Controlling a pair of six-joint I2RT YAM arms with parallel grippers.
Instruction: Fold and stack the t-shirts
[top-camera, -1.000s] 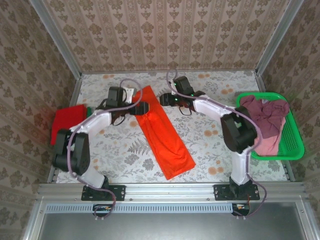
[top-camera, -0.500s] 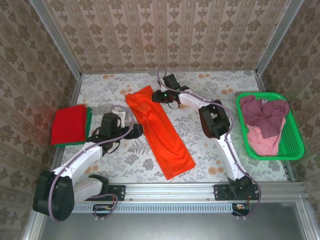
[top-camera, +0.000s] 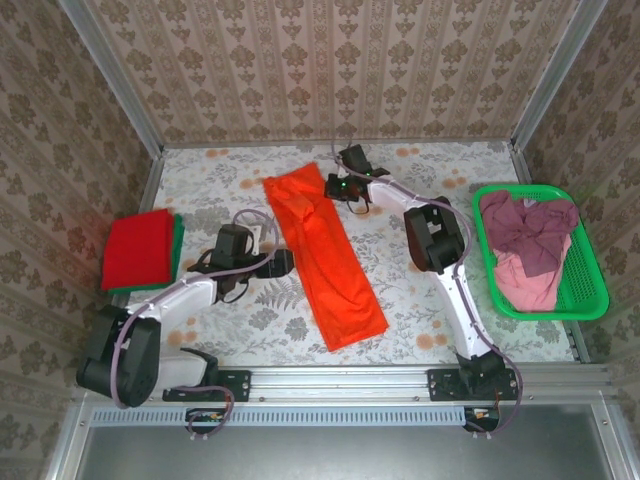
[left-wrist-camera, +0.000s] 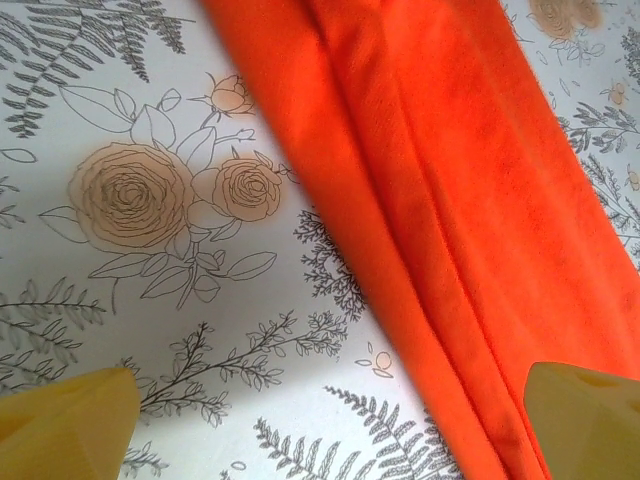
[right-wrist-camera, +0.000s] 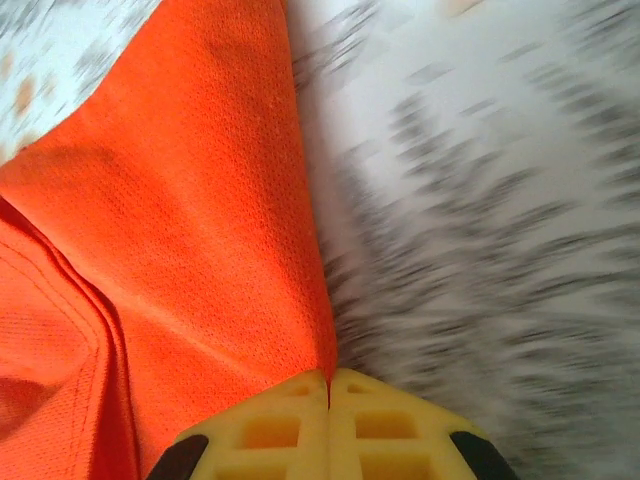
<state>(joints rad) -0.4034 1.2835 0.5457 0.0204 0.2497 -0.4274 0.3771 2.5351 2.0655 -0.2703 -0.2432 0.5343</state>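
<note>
Orange t-shirt lies as long folded strip mid-table, running far to near. Right gripper at strip's far end, fingers pressed together, pinching cloth edge. Left gripper just left of strip, fingers spread wide, holding nothing. Red t-shirt folded at left edge, atop dark green t-shirt. Mauve t-shirts heaped in green basket, right

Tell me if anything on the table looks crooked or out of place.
The orange tee lies as a long strip slanted across the table, not square to its edges, with the right gripper pinching its far corner. The mauve tees sit crumpled in the basket. The red tee at left looks neat.
</note>
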